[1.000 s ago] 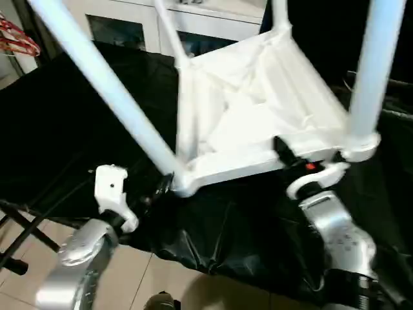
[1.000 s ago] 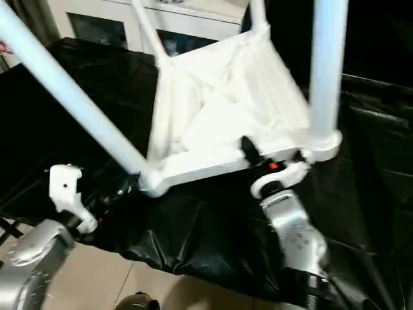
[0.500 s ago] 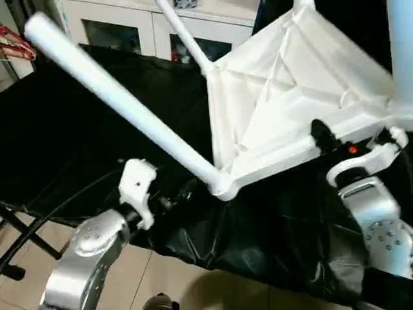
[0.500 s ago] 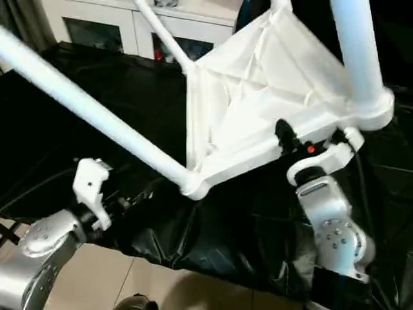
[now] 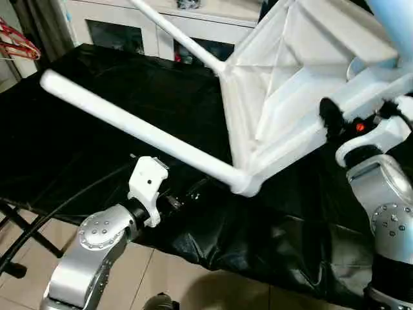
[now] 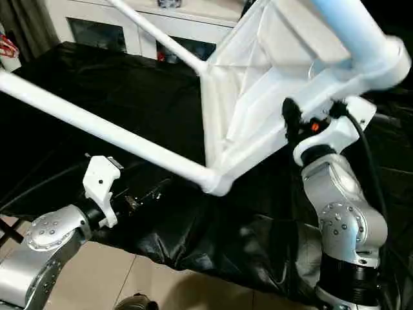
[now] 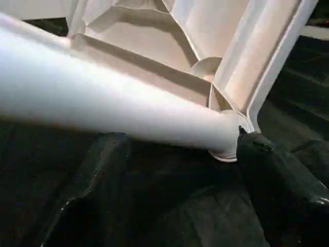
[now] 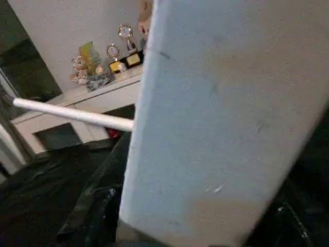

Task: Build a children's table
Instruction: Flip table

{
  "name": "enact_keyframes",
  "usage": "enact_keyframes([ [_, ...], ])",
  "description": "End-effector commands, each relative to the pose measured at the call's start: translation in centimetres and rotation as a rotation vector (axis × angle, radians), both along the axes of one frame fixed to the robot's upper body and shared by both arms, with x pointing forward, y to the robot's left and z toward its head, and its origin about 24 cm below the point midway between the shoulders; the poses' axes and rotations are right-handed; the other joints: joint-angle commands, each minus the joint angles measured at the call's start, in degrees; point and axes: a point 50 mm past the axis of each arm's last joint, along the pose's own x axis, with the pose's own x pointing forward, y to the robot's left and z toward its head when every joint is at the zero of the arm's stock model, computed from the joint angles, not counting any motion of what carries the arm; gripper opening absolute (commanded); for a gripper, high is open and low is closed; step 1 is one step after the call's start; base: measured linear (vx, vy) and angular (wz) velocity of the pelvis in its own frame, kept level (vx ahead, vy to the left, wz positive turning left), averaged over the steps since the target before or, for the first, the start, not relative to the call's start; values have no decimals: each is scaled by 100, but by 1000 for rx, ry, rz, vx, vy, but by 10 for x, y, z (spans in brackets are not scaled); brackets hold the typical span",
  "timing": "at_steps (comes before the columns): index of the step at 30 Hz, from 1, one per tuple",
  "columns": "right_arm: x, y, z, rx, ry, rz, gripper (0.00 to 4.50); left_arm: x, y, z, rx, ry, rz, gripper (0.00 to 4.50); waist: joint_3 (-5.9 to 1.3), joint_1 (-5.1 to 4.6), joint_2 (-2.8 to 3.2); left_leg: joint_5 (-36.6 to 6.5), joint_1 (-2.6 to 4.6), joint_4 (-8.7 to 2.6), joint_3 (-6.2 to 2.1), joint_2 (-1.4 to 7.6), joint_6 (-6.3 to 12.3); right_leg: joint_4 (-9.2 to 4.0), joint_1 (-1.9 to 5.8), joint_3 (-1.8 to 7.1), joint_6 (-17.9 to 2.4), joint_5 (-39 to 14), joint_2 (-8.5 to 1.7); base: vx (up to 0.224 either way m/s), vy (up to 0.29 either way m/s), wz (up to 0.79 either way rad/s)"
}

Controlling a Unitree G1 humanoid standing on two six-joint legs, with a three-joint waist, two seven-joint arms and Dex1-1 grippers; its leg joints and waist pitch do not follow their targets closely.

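dim room; white plastic glares; wrist views blurred

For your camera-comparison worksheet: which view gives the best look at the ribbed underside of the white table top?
The left eye view: the table top's ribbed underside faces the camera, tilted, with its diagonal ribs and rim visible. The right eye view shows much the same. The left wrist view catches one corner's ribs beside a leg. The right wrist view shows no ribs, mainly a close plain white surface.

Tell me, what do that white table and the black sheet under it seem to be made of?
The children's table looks like moulded plastic: all white, smooth and slightly glossy, with thin ribs across its hollow underside and round legs. The black covering looks like thin plastic film, since it wrinkles and glints, though coated fabric is possible.
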Motion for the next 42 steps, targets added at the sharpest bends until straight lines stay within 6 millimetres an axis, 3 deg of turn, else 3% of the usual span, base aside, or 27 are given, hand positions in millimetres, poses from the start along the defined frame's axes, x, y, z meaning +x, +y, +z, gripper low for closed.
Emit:
enact_keyframes([
  [1,-1,-13,-3,-84,38,-124,186,-2,-10,14,-14,-37,-81,371,-361,-47,-19,-1163,180,-513,-187,486,-300,-460,134,351,-449,-1261,-518,0,0,0],
  [7,4,-12,6,-98,12,-124,185,-9,-10,11,-31,49,-198,371,-364,-105,-67,-1285,146,-525,-196,455,-367,-456,163,345,-397,-1376,-518,0,0,0],
  [19,8,4,16,-274,-4,-129,181,-12,-12,32,-8,12,-340,371,-369,-123,-65,-1254,170,-534,-195,465,-461,-431,159,347,-380,-1246,-495,0,0,0],
  [22,11,7,16,-289,5,-131,175,-8,-12,39,8,-37,-326,371,-376,-134,-99,-1292,165,-531,-193,460,-480,-433,166,350,-349,-1262,-495,0,0,0],
  [25,15,11,17,-289,3,-133,172,0,-10,49,35,-98,-276,371,-382,-135,-90,-1350,187,-536,-199,469,-511,-431,152,349,-340,-1265,-488,0,0,0],
  [31,22,24,13,-345,44,-113,172,21,-4,80,155,-319,-164,371,-378,-140,-170,-1280,167,-531,-195,456,-520,-446,166,352,-260,-1297,-492,0,0,0],
  [34,23,27,11,-354,55,-109,240,26,-3,90,199,-399,-131,371,-394,-130,-163,-1189,167,-529,-213,471,-549,-410,175,347,-223,-1201,-509,0,0,0],
  [36,23,29,9,-353,61,-109,241,29,-4,99,208,-452,-114,371,-400,-139,-164,-1165,173,-532,-214,476,-587,-391,167,341,-275,-1048,-504,0,0,0],
  [37,23,33,8,-345,64,-106,246,33,-7,115,241,-566,-85,371,-404,-144,-176,-1199,172,-531,-212,469,-622,-383,164,336,-303,-1006,-496,0,0,0],
  [40,23,38,7,-325,59,-89,284,38,-9,128,264,-662,-50,371,-401,-147,-165,-1434,193,-544,-228,473,-698,-412,150,335,-263,-1149,-507,0,0,0],
  [41,23,38,7,-322,59,-87,287,38,-10,132,273,-691,-42,371,-406,-140,-137,-1469,196,-544,-242,476,-730,-393,156,333,-290,-1099,-519,0,0,0],
  [42,23,39,7,-321,59,-86,293,38,-10,133,277,-704,-39,371,-403,-150,-151,-1481,192,-546,-238,477,-734,-405,151,334,-293,-1074,-512,0,0,0],
])
